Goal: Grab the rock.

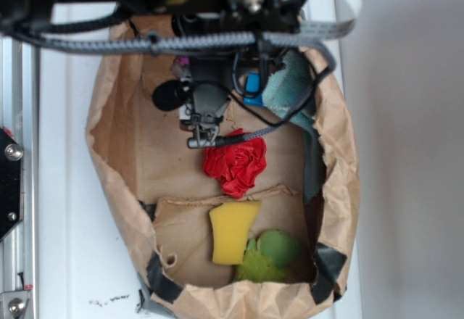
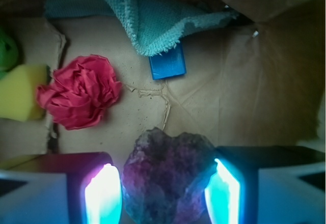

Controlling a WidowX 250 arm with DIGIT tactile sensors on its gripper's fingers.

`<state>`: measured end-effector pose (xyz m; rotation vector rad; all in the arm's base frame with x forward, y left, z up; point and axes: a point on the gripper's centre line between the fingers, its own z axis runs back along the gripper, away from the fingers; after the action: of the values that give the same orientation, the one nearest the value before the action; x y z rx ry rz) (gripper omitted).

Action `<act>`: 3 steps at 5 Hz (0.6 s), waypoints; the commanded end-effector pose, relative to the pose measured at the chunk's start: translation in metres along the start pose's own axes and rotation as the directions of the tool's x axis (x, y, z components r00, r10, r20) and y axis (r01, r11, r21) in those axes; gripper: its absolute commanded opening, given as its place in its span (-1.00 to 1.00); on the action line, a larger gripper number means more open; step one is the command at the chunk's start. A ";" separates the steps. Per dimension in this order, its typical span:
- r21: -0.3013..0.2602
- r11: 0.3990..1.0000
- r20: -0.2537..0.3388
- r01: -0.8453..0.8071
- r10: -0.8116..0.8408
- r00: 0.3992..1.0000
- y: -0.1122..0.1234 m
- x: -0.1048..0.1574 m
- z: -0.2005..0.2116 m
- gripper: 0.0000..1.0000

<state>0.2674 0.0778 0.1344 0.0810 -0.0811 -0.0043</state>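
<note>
Purplish-grey and gritty, the rock (image 2: 169,175) shows against the cardboard floor of the paper bag (image 1: 116,188), framed between the two glowing pads of the gripper (image 2: 168,193) in the wrist view. The fingers stand apart, one on each side of the stone and very close to its flanks; whether either pad already touches cannot be told. From the exterior camera the rock itself is hidden under the arm (image 1: 210,109).

You are at the closing step or past it, by the look of it. Keep the wrist level and square, and make sure the fingers close so both pads bear evenly on the stone; its sides are uneven, so a lopsided squeeze could roll it or squirt it forward. Confirm the grip is firm as you lift.

Seen from the wrist, the stone's long axis appears to run from the bottom edge of the frame up toward its lumpy top, which faces the blue block (image 2: 168,62) and the teal towel (image 2: 153,15). Its narrower width lies across the gap, which suits the grasp. The red cloth ball (image 2: 79,91) and yellow sponge (image 2: 20,91) lie well to the side, clear of the fingers.
</note>
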 end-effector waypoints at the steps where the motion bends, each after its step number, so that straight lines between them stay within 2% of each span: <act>1: 0.006 0.997 0.140 -0.073 0.072 0.988 -0.004 0.006 0.059 -1.00; 2: -0.020 0.997 0.152 -0.078 0.080 0.985 -0.016 0.004 0.065 -1.00; 3: -0.002 0.997 0.159 -0.078 0.078 0.984 -0.031 0.006 0.067 -1.00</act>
<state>0.2665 0.0316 0.1721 0.0566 -0.1597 0.0607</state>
